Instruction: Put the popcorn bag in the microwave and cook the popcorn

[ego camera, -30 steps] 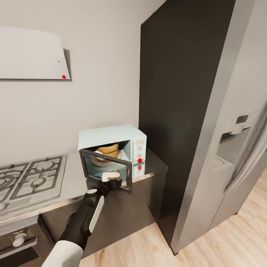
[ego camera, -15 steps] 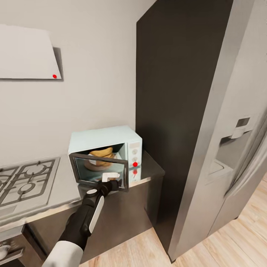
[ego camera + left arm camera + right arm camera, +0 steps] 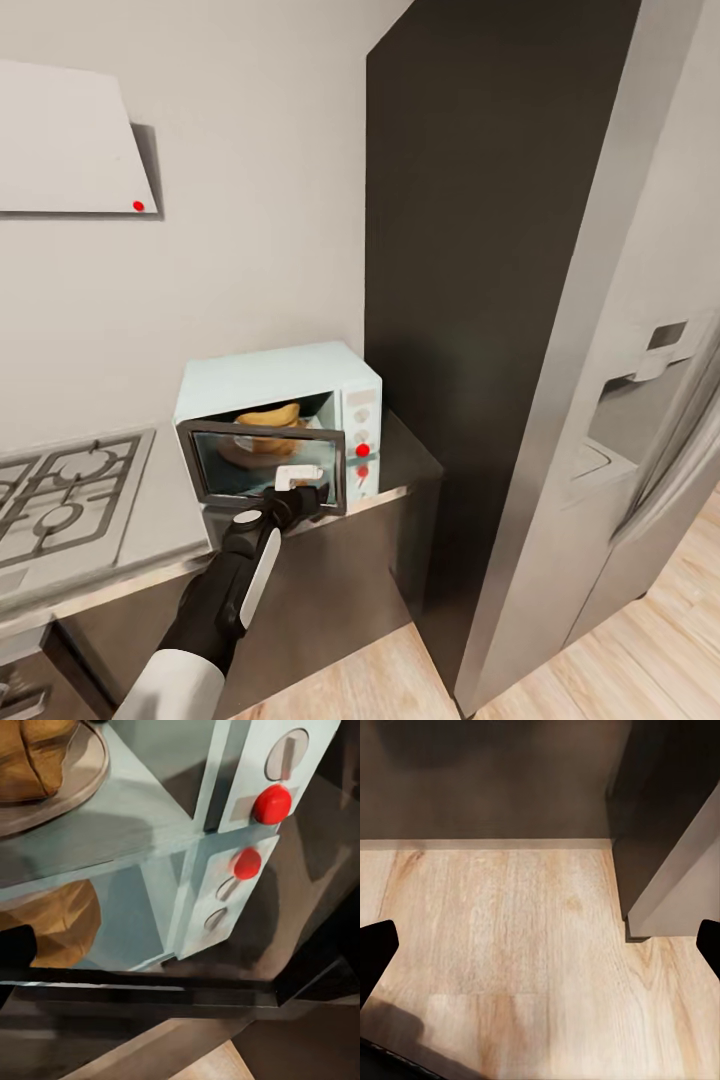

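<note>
The big grey fridge (image 3: 600, 400) stands at 3 o'clock from the microwave (image 3: 270, 375), with a tall dark panel (image 3: 470, 250) between them. The microwave sits on the countertop (image 3: 170, 515), and the gas hob (image 3: 60, 490) is at its 9 o'clock.

The popcorn bag (image 3: 270, 420) is already inside the microwave, sitting on the round plate (image 3: 86, 772). I see it through the glass door (image 3: 230, 460), which hangs a little ajar. So I judge my job now is to shut that door all the way.

My left gripper (image 3: 300, 492) is at the door's lower edge, near 5 o'clock on the door. I cannot tell if its jaws are wide or narrow there (the wrist hides them). My right gripper (image 3: 540, 937) hangs low over the wood floor (image 3: 510, 907) with its 2 fingers (image 3: 375, 945) far apart and nothing between them.

How I would do it well:
1. Push flat on the door, straight toward 12 o'clock, slow and soft.
2. Press on the side near the white knob panel, since I think the hinge is on the hob side.
3. Go easy, or the small microwave could slide back on the smooth top.
4. After that, go for the red button (image 3: 363, 450) at the door's 3 o'clock.
</note>
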Motion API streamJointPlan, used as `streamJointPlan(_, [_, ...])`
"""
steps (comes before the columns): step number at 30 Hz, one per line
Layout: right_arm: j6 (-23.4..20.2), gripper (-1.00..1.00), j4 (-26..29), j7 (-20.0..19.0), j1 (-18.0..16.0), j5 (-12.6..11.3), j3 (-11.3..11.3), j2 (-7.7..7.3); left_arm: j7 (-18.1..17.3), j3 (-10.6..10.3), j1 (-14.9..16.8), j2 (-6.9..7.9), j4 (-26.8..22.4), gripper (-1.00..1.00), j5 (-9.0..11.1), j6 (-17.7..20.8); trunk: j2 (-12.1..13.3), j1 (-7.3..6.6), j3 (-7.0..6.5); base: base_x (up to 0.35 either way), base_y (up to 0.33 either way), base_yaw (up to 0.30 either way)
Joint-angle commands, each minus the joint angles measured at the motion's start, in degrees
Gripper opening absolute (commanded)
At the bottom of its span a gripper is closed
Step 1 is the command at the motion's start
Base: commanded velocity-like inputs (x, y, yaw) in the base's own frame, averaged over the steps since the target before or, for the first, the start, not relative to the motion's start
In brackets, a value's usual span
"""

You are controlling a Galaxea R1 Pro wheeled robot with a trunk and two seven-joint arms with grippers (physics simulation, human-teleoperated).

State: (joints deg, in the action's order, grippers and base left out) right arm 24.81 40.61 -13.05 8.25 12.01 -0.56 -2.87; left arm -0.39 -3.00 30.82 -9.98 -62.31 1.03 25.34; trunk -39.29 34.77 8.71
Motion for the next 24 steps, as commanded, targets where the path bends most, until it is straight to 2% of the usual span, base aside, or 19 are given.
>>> streamJointPlan(1, [0.1,1.0,0.1,0.0,0.0,0.1,-0.1,-0.03,0.0,0.0,0.0,-0.01,-0.1,1.0,0.1,0.3,-0.1,0.02,0.08,0.013,-0.001,0.0])
streamJointPlan(6, [0.0,1.0,-0.1,-0.5,0.0,0.2,-0.2,-0.06,0.0,0.0,0.0,-0.01,-0.1,1.0,0.1,0.3,-0.1,0.02,0.08,0.225,0.0,0.0])
streamJointPlan(9, [0.0,1.0,-1.2,-0.6,0.0,0.2,-1.4,-0.05,0.0,0.0,0.0,-0.01,-0.1,1.0,0.1,0.3,-0.1,0.02,0.08,0.254,0.0,0.0])
streamJointPlan(13, [-0.1,1.0,-2.2,-0.3,-0.1,0.1,-2.9,-0.07,0.0,0.1,0.0,-0.01,-0.1,1.0,0.1,0.3,-0.1,0.02,0.08,0.049,0.0,0.0])
streamJointPlan(20, [0.0,1.0,-2.9,-0.2,-0.1,0.2,-3.2,-0.11,0.0,0.1,-0.1,-0.01,-0.1,1.0,0.1,0.3,-0.1,0.02,0.08,0.007,0.0,0.0])
streamJointPlan(24, [0.0,1.0,-3.5,-0.2,-0.2,0.2,-3.2,-0.09,0.0,0.1,0.0,-0.01,-0.1,1.0,0.1,0.3,-0.1,0.02,0.08,0.174,0.0,0.0])
